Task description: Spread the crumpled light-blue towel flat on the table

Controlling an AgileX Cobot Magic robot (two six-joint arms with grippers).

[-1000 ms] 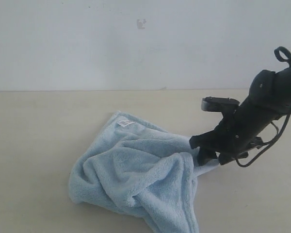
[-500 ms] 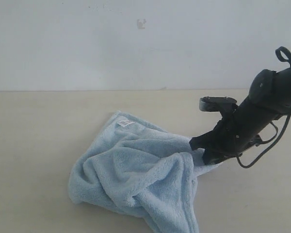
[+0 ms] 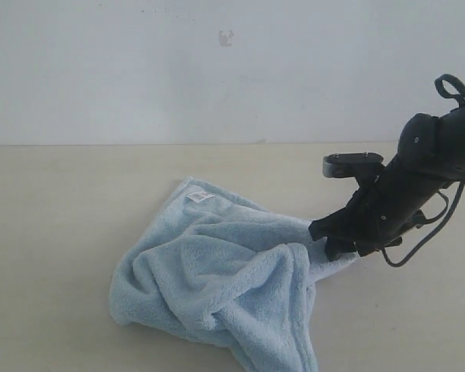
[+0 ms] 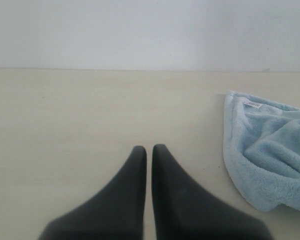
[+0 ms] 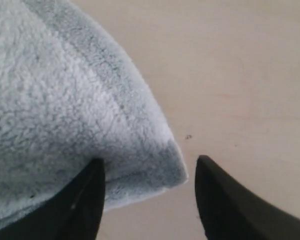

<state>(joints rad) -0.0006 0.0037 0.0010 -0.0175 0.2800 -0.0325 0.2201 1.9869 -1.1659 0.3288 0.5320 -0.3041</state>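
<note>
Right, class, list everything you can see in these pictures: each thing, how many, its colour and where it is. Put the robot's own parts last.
towel: one, light blue, crumpled on the table, centre to right of the exterior view
label: one, white, near the towel's far corner
table: one, pale beige, under everything
wall: one, whitish, behind the table
mark: one, small, grey, high on the wall
right gripper: one, black, open, a towel corner between its fingers
left gripper: one, black, shut, over bare table beside the towel
</note>
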